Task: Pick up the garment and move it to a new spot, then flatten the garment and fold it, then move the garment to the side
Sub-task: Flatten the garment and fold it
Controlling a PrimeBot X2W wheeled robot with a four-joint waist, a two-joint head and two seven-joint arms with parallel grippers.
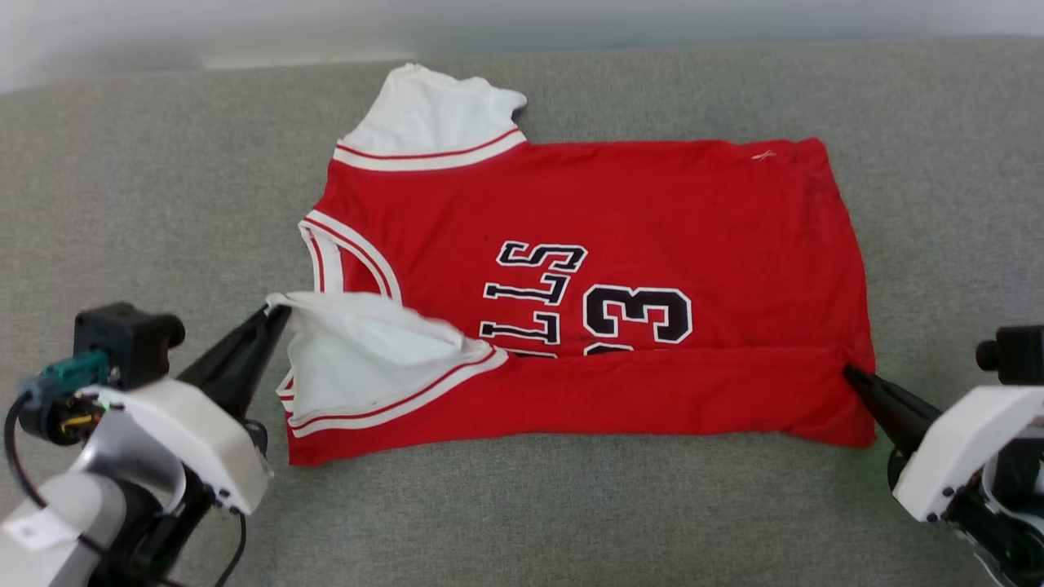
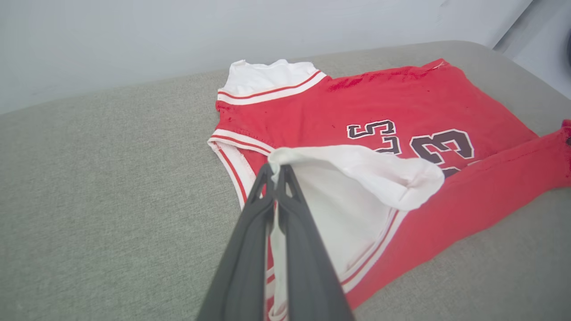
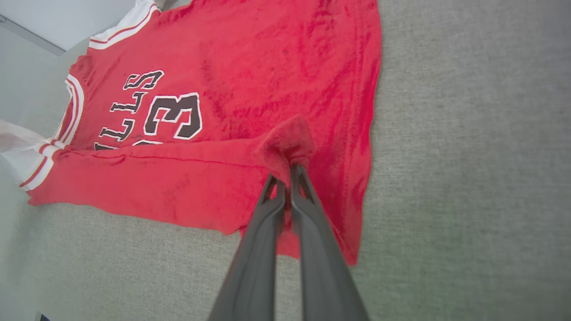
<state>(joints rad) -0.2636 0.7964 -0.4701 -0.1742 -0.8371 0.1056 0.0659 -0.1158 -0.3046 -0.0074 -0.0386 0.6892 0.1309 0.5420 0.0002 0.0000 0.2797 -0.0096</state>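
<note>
The garment [image 1: 620, 220], a red jersey with white sleeves and black lettering, lies sideways on the grey surface, collar toward the left. Its near long edge is folded up over the front, hiding part of the lettering. My left gripper [image 1: 277, 314] is shut on the near white sleeve [image 2: 357, 178], holding its tip a little above the cloth. My right gripper [image 1: 850, 375] is shut on the red hem corner [image 3: 287, 142] at the garment's right side, which bunches at the fingertips. The far white sleeve [image 1: 432, 114] lies flat at the back.
The grey fabric surface [image 1: 147, 196] stretches wide on all sides of the garment. A pale wall [image 2: 178, 35] rises behind its far edge. A black camera block [image 1: 126, 334] sits on my left wrist, another on the right [image 1: 1011, 355].
</note>
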